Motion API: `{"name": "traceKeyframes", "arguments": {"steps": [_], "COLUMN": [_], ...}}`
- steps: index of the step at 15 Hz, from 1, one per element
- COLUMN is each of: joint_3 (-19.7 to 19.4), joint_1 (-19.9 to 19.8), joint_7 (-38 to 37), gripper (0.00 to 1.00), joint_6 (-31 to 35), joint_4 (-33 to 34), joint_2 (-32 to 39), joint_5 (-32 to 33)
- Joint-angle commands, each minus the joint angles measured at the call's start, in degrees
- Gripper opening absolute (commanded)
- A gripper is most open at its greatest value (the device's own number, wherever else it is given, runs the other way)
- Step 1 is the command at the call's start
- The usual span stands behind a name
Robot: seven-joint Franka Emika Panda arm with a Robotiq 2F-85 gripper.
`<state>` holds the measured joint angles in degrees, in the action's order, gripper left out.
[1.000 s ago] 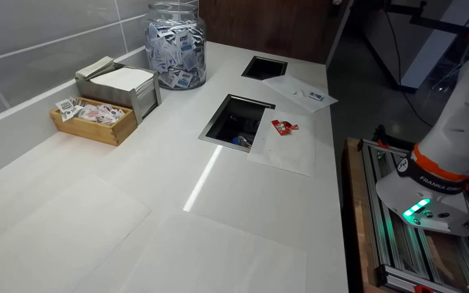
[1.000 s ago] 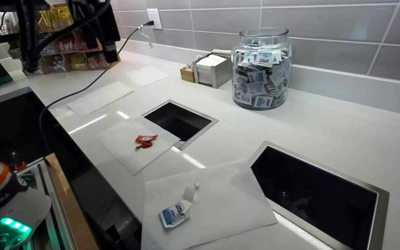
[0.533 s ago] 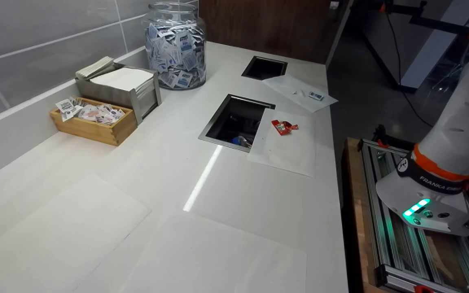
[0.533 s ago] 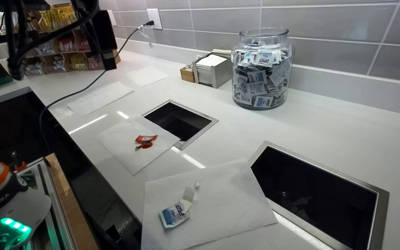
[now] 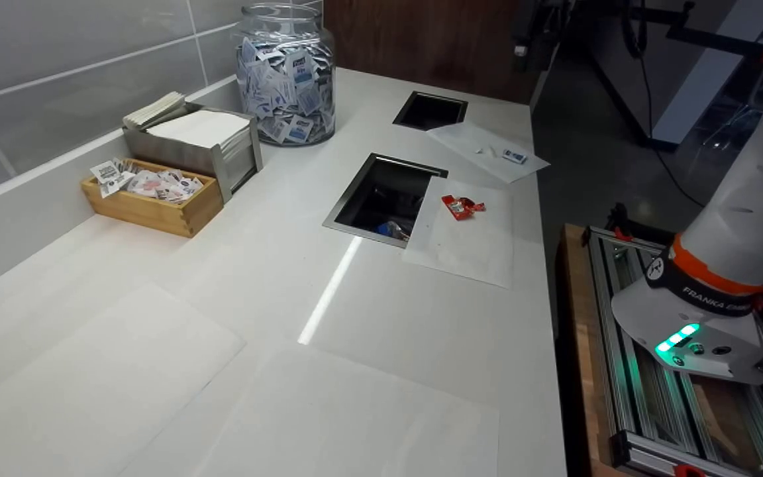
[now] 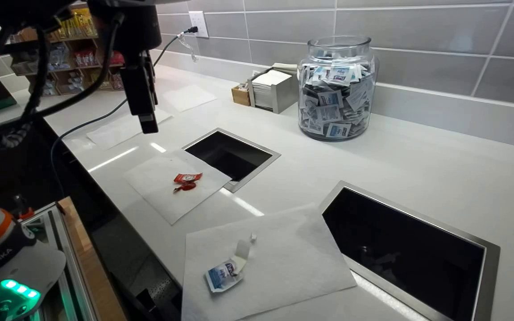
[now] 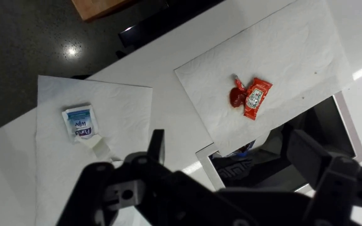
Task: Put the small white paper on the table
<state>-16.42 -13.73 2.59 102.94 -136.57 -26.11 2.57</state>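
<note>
The table [image 6: 444, 165] is a glossy white countertop with dark cut-outs. Several white papers lie flat on it; I cannot tell which is the small one. A paper [image 6: 283, 272] bears a torn wipe packet [image 7: 82, 121], and a tiny white scrap [image 6: 253, 238] lies beside that packet. Another paper [image 7: 294, 40] bears a red ketchup packet [image 7: 256, 99] and overhangs a cut-out. Two bare papers [image 5: 110, 371] [image 5: 381, 411] lie at the near end in an exterior view. My gripper [image 7: 232, 146] is open with nothing between its fingers, above the table over the nearer cut-out's area.
A glass jar [image 6: 337, 98] of wipes, a metal napkin holder [image 5: 239, 156] and a wooden packet box [image 5: 150, 209] stand along the wall. Cut-outs [image 6: 408, 254] [image 6: 230, 156] open in the table. A cable [image 6: 92, 120] crosses the table to its edge.
My gripper has come down and into fuller view at the top of both exterior views. The papers and packets have not moved.
</note>
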Motion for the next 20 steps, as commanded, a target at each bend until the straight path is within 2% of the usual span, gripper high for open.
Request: {"name": "traceKeyframes", "arguments": {"steps": [1,10,17,20], "joint_3": [0.6,-4.9,-6.3,-6.0], "joint_1": [-0.7,-7.2,-8.7,-8.8], "joint_7": [0.0,-11.4,-16.0,-18.1], "gripper": [1.0,1.0,1.0,1.0], "joint_6": [-0.1,7.2,10.8,13.4], "joint_4": [0.1,3.3,6.2,7.8], "joint_2": [0.2,11.3,21.6,25.1], "joint_5": [-0.2,-5.3,-10.2,-9.9]}}
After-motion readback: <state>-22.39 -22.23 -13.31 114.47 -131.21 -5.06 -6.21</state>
